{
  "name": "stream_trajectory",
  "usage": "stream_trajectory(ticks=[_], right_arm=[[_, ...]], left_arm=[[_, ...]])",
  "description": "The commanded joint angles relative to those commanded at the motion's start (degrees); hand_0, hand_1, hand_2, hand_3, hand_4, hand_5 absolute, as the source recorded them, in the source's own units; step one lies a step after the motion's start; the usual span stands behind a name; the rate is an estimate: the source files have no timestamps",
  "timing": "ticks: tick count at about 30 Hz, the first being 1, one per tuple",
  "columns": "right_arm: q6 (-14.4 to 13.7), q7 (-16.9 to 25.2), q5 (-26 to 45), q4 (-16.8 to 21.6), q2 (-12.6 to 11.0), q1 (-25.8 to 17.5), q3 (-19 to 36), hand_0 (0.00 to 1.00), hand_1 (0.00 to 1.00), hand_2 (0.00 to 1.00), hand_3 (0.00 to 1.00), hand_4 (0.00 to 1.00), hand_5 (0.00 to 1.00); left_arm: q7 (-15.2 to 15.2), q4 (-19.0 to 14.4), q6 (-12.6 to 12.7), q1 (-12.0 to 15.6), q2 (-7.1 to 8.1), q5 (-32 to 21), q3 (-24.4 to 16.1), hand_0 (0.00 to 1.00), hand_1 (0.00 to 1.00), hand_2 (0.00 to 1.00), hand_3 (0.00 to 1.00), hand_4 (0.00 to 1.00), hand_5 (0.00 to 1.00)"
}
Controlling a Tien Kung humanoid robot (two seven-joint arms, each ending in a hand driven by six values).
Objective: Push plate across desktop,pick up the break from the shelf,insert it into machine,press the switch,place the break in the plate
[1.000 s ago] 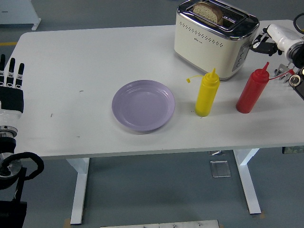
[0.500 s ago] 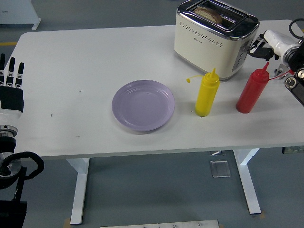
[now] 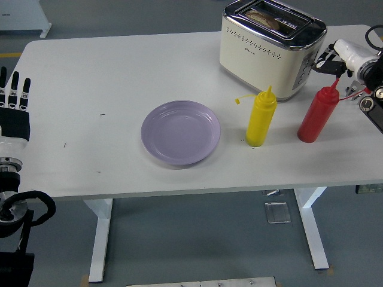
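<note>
Bench (image 3: 90, 66) is carrying everything: toaster (image 3: 270, 48) at its far right corner, bread (image 3: 264, 18) sitting low in the slot, so we are judging insertion done. Plate (image 3: 181, 132) is waiting mid-bench, empty. Our right hand (image 3: 335, 57) is reaching the switch side, fingers unreadable; left hand (image 3: 14, 104) is resting, fingers straight, holding nothing.

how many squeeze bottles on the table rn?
2. The yellow bottle stands right of the plate; the red bottle stands further right, beside the toaster. None looks hidden.
</note>
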Motion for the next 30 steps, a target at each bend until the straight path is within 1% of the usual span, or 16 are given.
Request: stream_trajectory(ticks=[4, 5, 7, 9, 11, 12, 14, 16, 17, 22, 23, 25, 27, 28, 29, 30], right_arm=[[0.5, -0.7, -0.8, 1.4, -0.7, -0.2, 2.2, 0.14, 0.268, 0.569, 0.512, 0.212, 0.58], [0.7, -1.0, -1.1, 1.9, -1.0, -0.3, 2.9, 0.142, 0.271, 0.566, 0.522, 0.243, 0.551], [1.0, -1.8, -1.9, 2.9, -1.6, -0.6, 4.4, 0.142, 0.271, 0.566, 0.522, 0.243, 0.551], [0.8, -2.5, -2.9, 4.0, -2.2, -1.1, 6.3, 0.142, 0.271, 0.566, 0.522, 0.243, 0.551], [-0.3, -3.1, -3.5, 5.2, -2.6, -1.8, 8.3, 0.142, 0.271, 0.566, 0.522, 0.243, 0.551], [-1.2, -3.2, -3.7, 5.8, -2.7, -2.3, 9.5, 0.245, 0.36, 0.636, 0.638, 0.405, 0.566], [-3.1, -2.8, -3.4, 6.7, -2.7, -3.1, 11.6, 0.245, 0.36, 0.636, 0.638, 0.405, 0.566], [-5.6, -1.0, -1.3, 7.5, -2.4, -4.1, 13.8, 0.245, 0.36, 0.636, 0.638, 0.405, 0.566], [-6.9, -0.1, 0.0, 7.8, -2.2, -4.6, 14.9, 0.653, 0.68, 0.857, 0.905, 0.499, 0.577], [-14.4, 7.7, 10.0, 9.2, -0.9, -7.5, 20.5, 0.653, 0.68, 0.857, 0.905, 0.499, 0.577], [-15.8, 9.6, 12.3, 9.4, -0.6, -8.1, 21.6, 0.809, 0.791, 0.916, 0.934, 0.498, 0.554], [-17.8, 13.0, 16.3, 9.7, 0.0, -9.1, 23.5, 0.809, 0.791, 0.916, 0.934, 0.498, 0.554], [-18.1, 16.4, 20.7, 9.9, 0.5, -10.1, 25.9, 0.809, 0.791, 0.916, 0.934, 0.498, 0.554], [-17.7, 17.8, 22.6, 9.9, 0.7, -10.5, 27.0, 0.809, 0.791, 0.916, 0.934, 0.498, 0.554], [-17.4, 19.2, 24.6, 10.0, 0.9, -10.8, 28.0, 0.831, 0.814, 0.896, 0.932, 0.502, 0.548], [-16.5, 20.7, 27.0, 9.9, 1.1, -11.4, 29.3, 0.831, 0.814, 0.896, 0.932, 0.502, 0.548]], left_arm=[[0.0, 0.0, 0.0, 0.1, 0.02, 0.0, 0.0, 0.865, 0.867, 0.863, 0.797, 0.591, 0.998], [0.0, 0.0, 0.0, 0.1, 0.03, 0.0, 0.0, 0.865, 0.867, 0.863, 0.798, 0.591, 0.998], [0.0, -0.1, 0.0, 0.1, 0.03, 0.0, 0.0, 0.865, 0.867, 0.863, 0.798, 0.591, 0.998], [0.0, -0.1, 0.0, 0.2, 0.07, 0.0, 0.0, 0.865, 0.867, 0.863, 0.798, 0.591, 0.998], [0.0, -0.2, -0.1, 0.3, 0.11, 0.1, -0.1, 0.865, 0.867, 0.863, 0.798, 0.592, 0.998], [0.0, -0.3, -0.1, 0.3, 0.13, 0.1, -0.2, 0.865, 0.867, 0.863, 0.798, 0.592, 0.998], [0.1, -0.4, -0.1, 0.4, 0.15, 0.2, -0.3, 0.865, 0.867, 0.863, 0.798, 0.592, 0.998], [0.1, -0.4, -0.1, 0.5, 0.17, 0.2, -0.5, 0.865, 0.867, 0.863, 0.798, 0.592, 0.998], [0.1, -0.4, -0.1, 0.6, 0.17, 0.2, -0.5, 0.865, 0.867, 0.863, 0.798, 0.592, 0.998], [0.1, -0.2, -0.2, 0.7, 0.12, 0.4, -0.8, 0.865, 0.867, 0.863, 0.798, 0.592, 0.998], [0.1, -0.1, -0.2, 0.8, 0.08, 0.4, -0.9, 0.865, 0.867, 0.865, 0.798, 0.592, 0.998], [0.1, 0.2, -0.2, 0.8, 0.0, 0.5, -0.9, 0.865, 0.867, 0.865, 0.798, 0.592, 0.998], [0.1, 0.5, -0.3, 0.7, -0.07, 0.5, -0.9, 0.865, 0.867, 0.865, 0.798, 0.592, 0.998], [0.1, 0.6, -0.3, 0.7, -0.1, 0.5, -0.9, 0.865, 0.867, 0.865, 0.798, 0.592, 0.998], [0.1, 0.7, -0.3, 0.7, -0.11, 0.5, -0.9, 0.864, 0.866, 0.865, 0.798, 0.591, 0.998], [0.1, 0.8, -0.3, 0.8, -0.14, 0.6, -0.9, 0.864, 0.866, 0.865, 0.798, 0.591, 0.998]])
